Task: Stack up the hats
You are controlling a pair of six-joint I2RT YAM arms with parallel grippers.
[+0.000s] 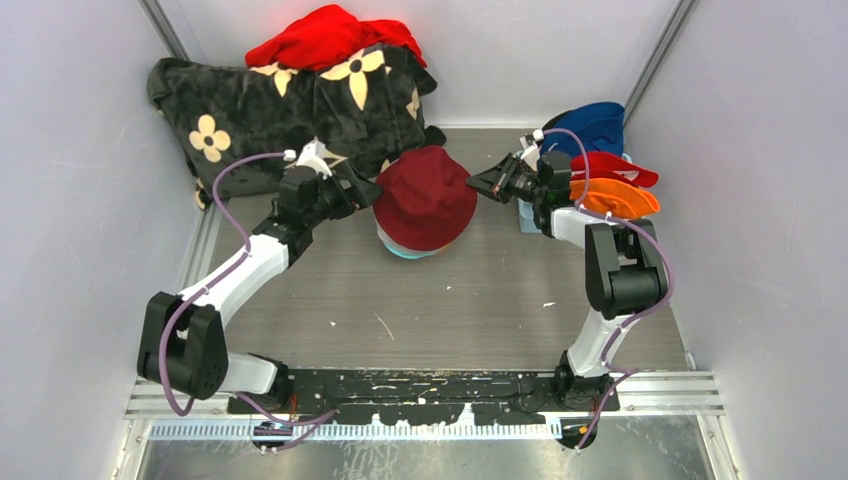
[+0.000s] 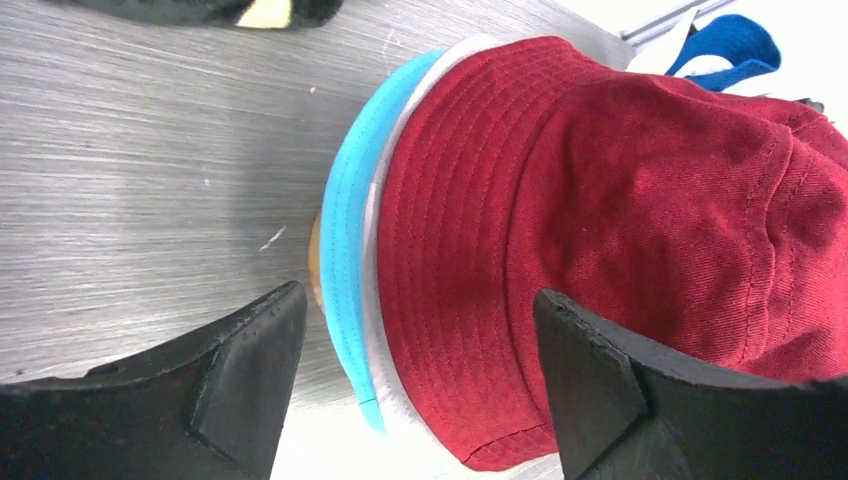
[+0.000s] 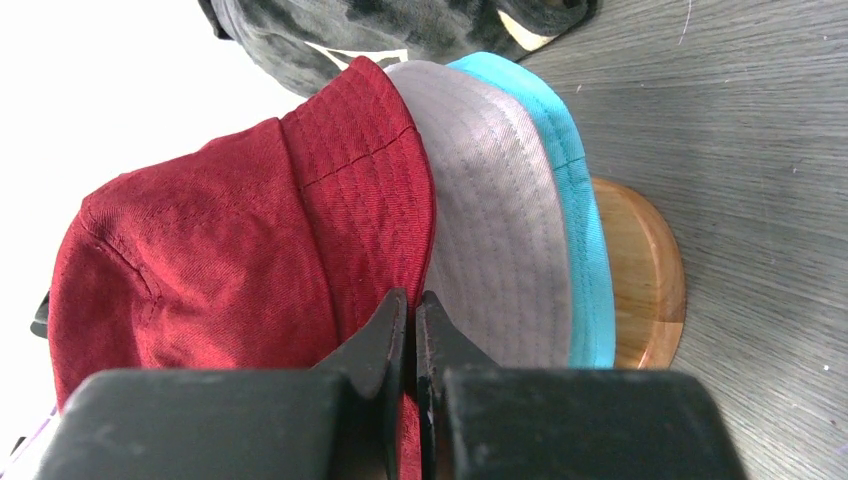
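Observation:
A maroon hat (image 1: 425,195) tops a stack over a grey hat (image 3: 490,200) and a teal hat (image 3: 580,200), all on a round wooden stand (image 3: 645,270) mid-table. My right gripper (image 3: 412,300) is at the stack's right side, shut on the maroon hat's (image 3: 220,230) brim. On the stack's left, my left gripper (image 2: 418,300) stands open, its fingers straddling the maroon (image 2: 620,200), grey (image 2: 375,300) and teal (image 2: 350,220) brims without pinching them. Royal blue (image 1: 590,125), red (image 1: 610,165) and orange (image 1: 615,200) hats lie piled at the right wall, behind my right gripper (image 1: 475,185).
A black blanket with cream flower marks (image 1: 290,105) lies at the back left, close behind my left gripper (image 1: 368,190). A bright red cloth heap (image 1: 330,35) sits on top of it. Grey walls close in both sides.

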